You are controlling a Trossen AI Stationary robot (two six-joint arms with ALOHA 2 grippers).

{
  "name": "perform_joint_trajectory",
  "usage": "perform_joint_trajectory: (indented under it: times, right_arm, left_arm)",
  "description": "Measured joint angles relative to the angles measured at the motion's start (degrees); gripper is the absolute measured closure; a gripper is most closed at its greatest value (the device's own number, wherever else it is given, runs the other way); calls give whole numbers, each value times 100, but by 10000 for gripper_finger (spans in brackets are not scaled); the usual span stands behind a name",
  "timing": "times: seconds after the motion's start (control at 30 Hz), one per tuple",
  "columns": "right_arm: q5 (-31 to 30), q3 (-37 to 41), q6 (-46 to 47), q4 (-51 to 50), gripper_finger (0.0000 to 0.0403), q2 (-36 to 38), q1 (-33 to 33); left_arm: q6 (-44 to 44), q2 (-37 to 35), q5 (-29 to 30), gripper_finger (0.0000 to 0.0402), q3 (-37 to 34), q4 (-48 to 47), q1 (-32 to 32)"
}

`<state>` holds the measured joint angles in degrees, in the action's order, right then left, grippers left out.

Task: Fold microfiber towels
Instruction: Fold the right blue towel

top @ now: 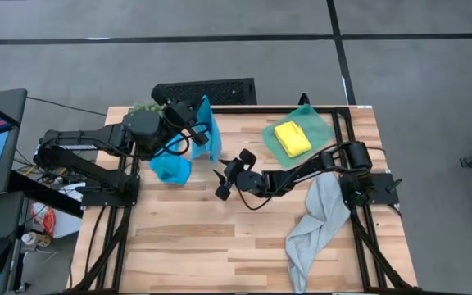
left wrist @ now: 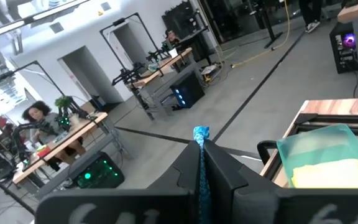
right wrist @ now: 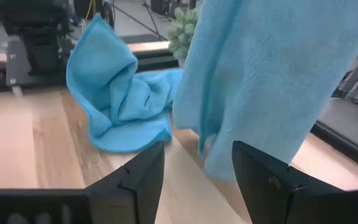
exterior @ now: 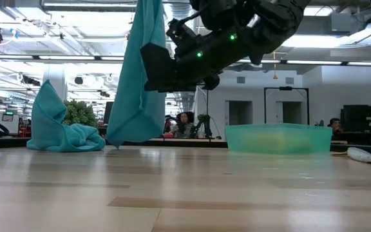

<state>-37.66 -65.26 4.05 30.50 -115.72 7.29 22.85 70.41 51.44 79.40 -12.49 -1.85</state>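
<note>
Left gripper (top: 193,123) is pinched tight on the top corner of a blue towel (top: 206,131), holding it up at the far left of the table so it hangs straight down, long axis vertical, its bottom edge just about brushing the wood. Right gripper (top: 229,176) sits low near the table's middle, jaws half open and empty, pointed left and away toward that hanging cloth. And that's the relation that matters: the free lower edge dangles directly ahead of the right fingers (right wrist: 142,177), just beyond their tips, so the right arm is the one placed to catch it. A second blue towel (top: 170,168) lies crumpled just left of the hanging one. The yellow towel (top: 292,138) is folded in the green bin (top: 318,123) far right; the grey towel (top: 314,221) sprawls near right, unfolded.
</note>
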Motion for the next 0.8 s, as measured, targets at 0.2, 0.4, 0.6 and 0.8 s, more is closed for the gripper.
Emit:
perform_joint_trajectory:
  times: [0.2,0.4,0.6,0.8]
  right_arm:
    - [-5,-6,-104,216,191,3,-30]
    - [0,-4,-111,193,191,4,-117]
    - [6,-4,-112,210,191,4,-144]
    - [8,-4,-114,211,191,4,-132]
  left_arm:
    - [-101,0,-2,401,0,2,0]
    - [-243,0,-7,401,0,37,0]
    - [-249,0,-128,401,0,404,2]
    - [-212,108,-255,401,-3,630,2]
